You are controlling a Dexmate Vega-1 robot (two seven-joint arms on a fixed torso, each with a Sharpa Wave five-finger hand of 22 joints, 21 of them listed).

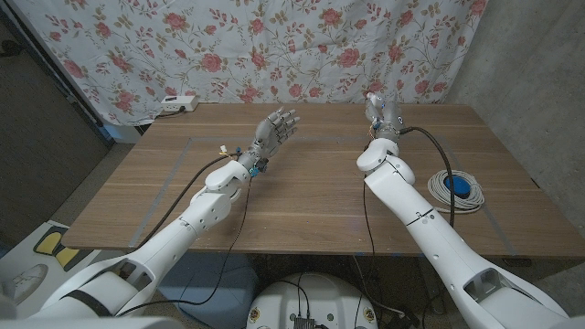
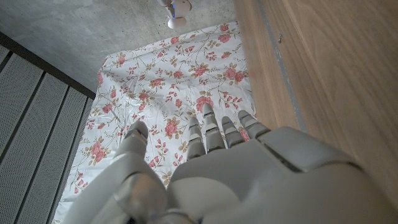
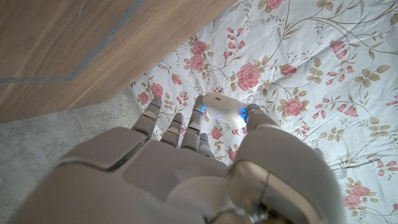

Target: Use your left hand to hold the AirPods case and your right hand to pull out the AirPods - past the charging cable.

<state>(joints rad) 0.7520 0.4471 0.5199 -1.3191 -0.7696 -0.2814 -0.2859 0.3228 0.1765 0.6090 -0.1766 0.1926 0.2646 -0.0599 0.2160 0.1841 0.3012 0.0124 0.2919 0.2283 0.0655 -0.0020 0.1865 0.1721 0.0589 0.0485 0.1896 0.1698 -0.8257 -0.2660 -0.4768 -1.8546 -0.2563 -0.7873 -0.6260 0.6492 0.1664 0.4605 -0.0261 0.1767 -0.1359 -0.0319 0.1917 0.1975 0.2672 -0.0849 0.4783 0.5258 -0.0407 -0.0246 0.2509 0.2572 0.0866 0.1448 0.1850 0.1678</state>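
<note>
Fingers of my right hand pinch a small white rounded case between thumb and fingertips; in the right wrist view it shows just past my knuckles, with a blue glint on each side where the fingertips meet it. It looks like the AirPods case, though I cannot tell whether its lid is up or down. In the head view that hand sits upper right of centre, raised at the far edge of the wooden table, and the case there is too small to make out.

My left hand is in the upper middle of the head view, left of the right one and well apart from it — fingers spread and reaching toward the back of the table, nothing in them. The left wrist view shows the same hand from behind, fingertips apart against the flowered cloth.

At the right of the head view, near the table's right edge, a coil of white cable lies flat with a blue puck in its centre — well apart from both hands. In the upper left, a white power strip rests at the table's far corner against the flowered cloth.
</note>
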